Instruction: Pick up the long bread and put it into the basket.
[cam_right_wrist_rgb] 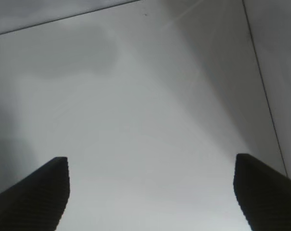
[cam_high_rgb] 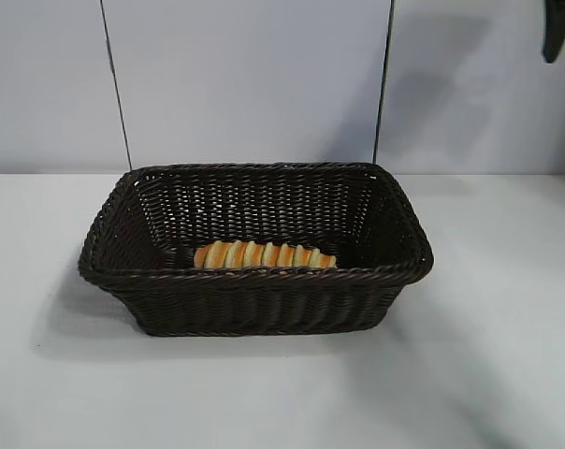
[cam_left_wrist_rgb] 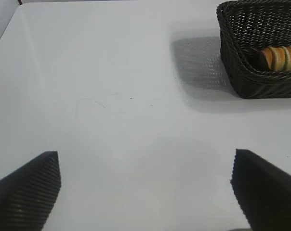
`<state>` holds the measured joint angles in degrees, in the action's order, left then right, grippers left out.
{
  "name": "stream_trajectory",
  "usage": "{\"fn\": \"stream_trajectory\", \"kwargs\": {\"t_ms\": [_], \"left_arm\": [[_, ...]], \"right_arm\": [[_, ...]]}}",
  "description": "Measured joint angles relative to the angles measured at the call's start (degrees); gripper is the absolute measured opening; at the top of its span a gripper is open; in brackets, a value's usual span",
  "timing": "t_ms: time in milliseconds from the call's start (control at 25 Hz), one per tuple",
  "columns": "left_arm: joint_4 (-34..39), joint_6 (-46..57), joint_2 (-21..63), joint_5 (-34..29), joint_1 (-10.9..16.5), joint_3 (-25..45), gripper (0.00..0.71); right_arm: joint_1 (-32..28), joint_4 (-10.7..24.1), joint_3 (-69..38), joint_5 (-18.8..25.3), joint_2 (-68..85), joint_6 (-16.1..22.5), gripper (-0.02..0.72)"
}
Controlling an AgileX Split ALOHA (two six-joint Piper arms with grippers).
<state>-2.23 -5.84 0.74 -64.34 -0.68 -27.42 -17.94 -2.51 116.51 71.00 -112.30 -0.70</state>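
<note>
The long bread point(cam_high_rgb: 264, 255), golden-yellow with orange-brown stripes, lies inside the dark brown wicker basket point(cam_high_rgb: 254, 304) at the middle of the white table. In the left wrist view the basket point(cam_left_wrist_rgb: 242, 77) is far off with one end of the bread point(cam_left_wrist_rgb: 280, 57) showing in it. My left gripper point(cam_left_wrist_rgb: 145, 178) is open and empty above bare table, well away from the basket. My right gripper point(cam_right_wrist_rgb: 152, 180) is open and empty over bare table; only a dark tip of that arm point(cam_high_rgb: 558, 28) shows at the exterior view's top right corner.
The white table point(cam_high_rgb: 488, 374) spreads around the basket on all sides. A pale wall with two thin dark vertical lines point(cam_high_rgb: 116, 84) stands behind it.
</note>
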Motion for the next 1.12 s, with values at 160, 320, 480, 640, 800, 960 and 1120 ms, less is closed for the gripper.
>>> {"fn": "stream_trajectory", "kwargs": {"t_ms": [160,320,480,640,800,960,1120], "left_arm": [[0.0,0.0,0.0,0.0,0.0,0.0,0.695],[0.0,0.0,0.0,0.0,0.0,0.0,0.695],[0.0,0.0,0.0,0.0,0.0,0.0,0.695],[0.0,0.0,0.0,0.0,0.0,0.0,0.695],[0.0,0.0,0.0,0.0,0.0,0.0,0.695],[0.0,0.1,0.0,0.0,0.0,0.0,0.695],[0.0,0.1,0.0,0.0,0.0,0.0,0.695]], "right_arm": [[-0.6,-1.0,-3.0,0.1,6.0,-0.8,0.663],[-0.6,-1.2,-6.3,0.5,13.3,-0.8,0.663],[-0.6,-0.9,-9.0,0.9,22.0,-0.9,0.663],[-0.6,-0.9,-12.4,1.1,32.2,-0.9,0.663],[-0.6,-0.8,-17.2,1.4,43.3,-0.9,0.663],[-0.6,-0.3,-23.2,1.5,53.6,-0.9,0.663],[-0.3,2.1,-30.0,1.7,63.4,-0.9,0.663]]}}
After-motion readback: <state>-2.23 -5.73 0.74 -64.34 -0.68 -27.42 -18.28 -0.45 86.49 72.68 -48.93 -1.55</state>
